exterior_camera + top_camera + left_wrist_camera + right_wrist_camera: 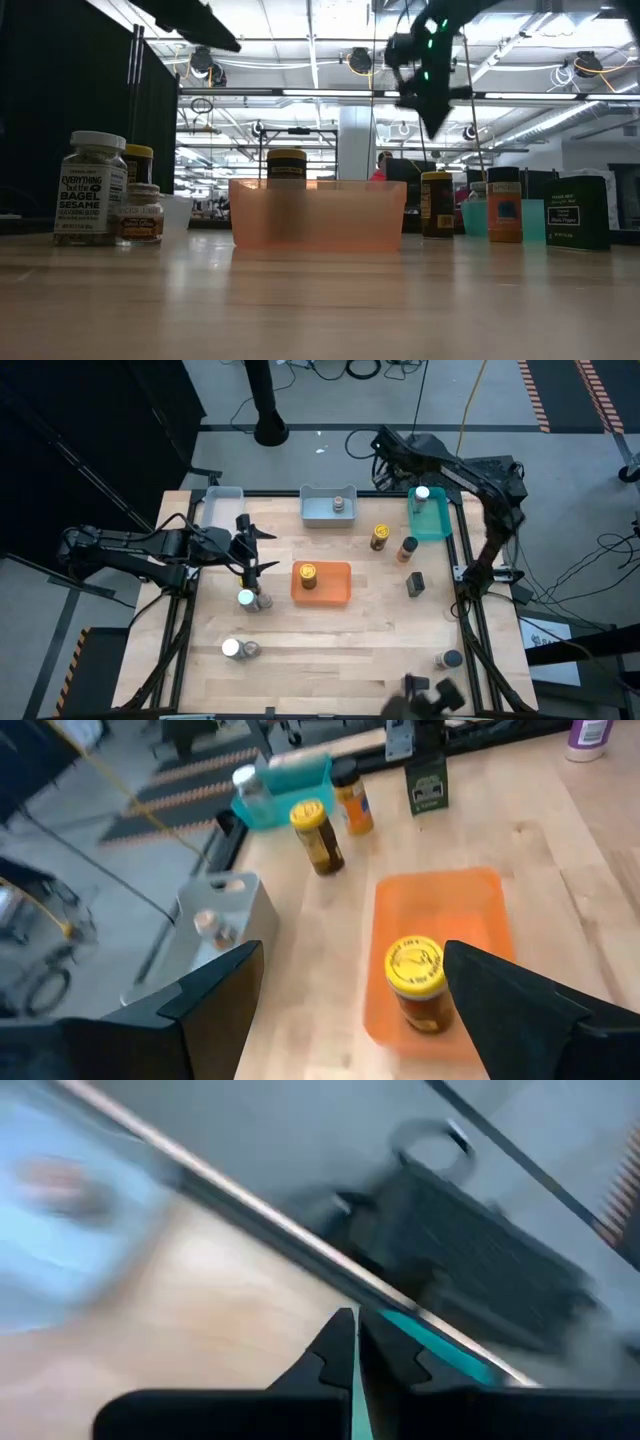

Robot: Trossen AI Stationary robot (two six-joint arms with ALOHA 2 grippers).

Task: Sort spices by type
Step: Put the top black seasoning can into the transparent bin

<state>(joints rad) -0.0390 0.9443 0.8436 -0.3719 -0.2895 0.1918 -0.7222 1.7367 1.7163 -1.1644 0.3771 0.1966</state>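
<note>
The left claw (246, 548) is hovering wide open and empty over the wooden tabletop (340, 635), its two fingers (215, 985) spread apart. Just ahead of it, an orange tray (335, 588) is holding a yellow-lidded jar (307, 575), standing upright at the tray's end nearest the claw. Close beside the claw, a white-lidded jar (245, 598) and a smaller jar (264, 600) are standing together on the tabletop; another white-lidded jar (231, 648) is sitting farther off with a small jar beside it, toward the tabletop's front edge. Beyond the orange tray from the left claw, a second yellow-lidded jar (380, 537) and an orange-bodied jar (407, 548) are standing near each other, with a dark box (416, 583) close by them. A grey tray (328, 510) at the far edge is holding one small jar (340, 501), and a clear tray (222, 502) is lying at the far left corner.

The right claw (354, 1342) is hanging closed and empty by the far right corner, its fingers pressed together, just beside a teal tray (432, 520) that is holding a white-lidded jar (422, 494). A grey-lidded jar (451, 659) is standing alone near the front right corner.
</note>
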